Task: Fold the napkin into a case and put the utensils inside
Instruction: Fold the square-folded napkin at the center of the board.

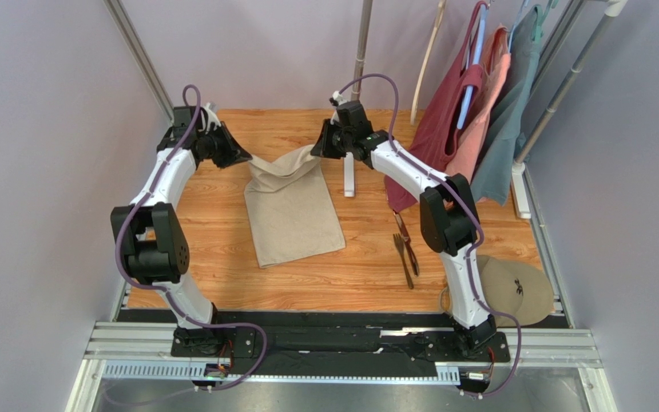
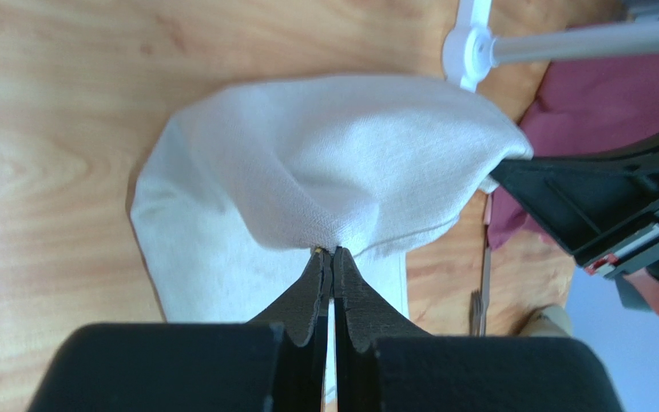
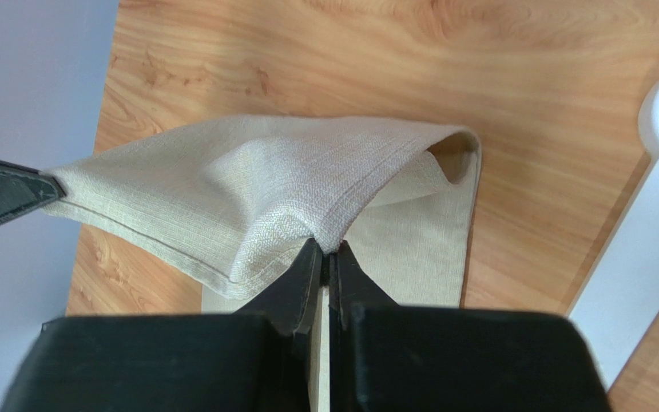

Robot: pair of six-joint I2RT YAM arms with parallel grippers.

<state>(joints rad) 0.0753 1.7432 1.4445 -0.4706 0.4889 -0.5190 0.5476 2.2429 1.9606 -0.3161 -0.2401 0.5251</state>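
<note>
napkin (image 1: 294,215): beige-tan woven cloth, plain, hemmed edge. location: on the wooden table (image 1: 221,275) between the two arms, its near part lying flat and its far edge raised off the wood. holds: left end effector (image 2: 331,253) closed on one far corner, right end effector (image 3: 329,249) closed on the other, each pinching a small pucker of fabric at the fingertips; the span between them sags in a shallow curve. handling, as judged: light, soft and limp, with no stiffness of its own, so any unsupported part will droop and drag; the weave looks coarse enough not to slip from a firm pinch; not fragile. best taken at corners or along the hem, both sides kept level so a fold lands square and the lower layer is not pulled askew. associated items: utensils (image 1: 406,249), slim dark pieces lying together on the table to the right of the cloth, well apart from it and untouched. case: not yet formed. also present: a round tan disc (image 1: 513,287) at the near right and garments (image 1: 470,120) hanging at the far right.
</note>
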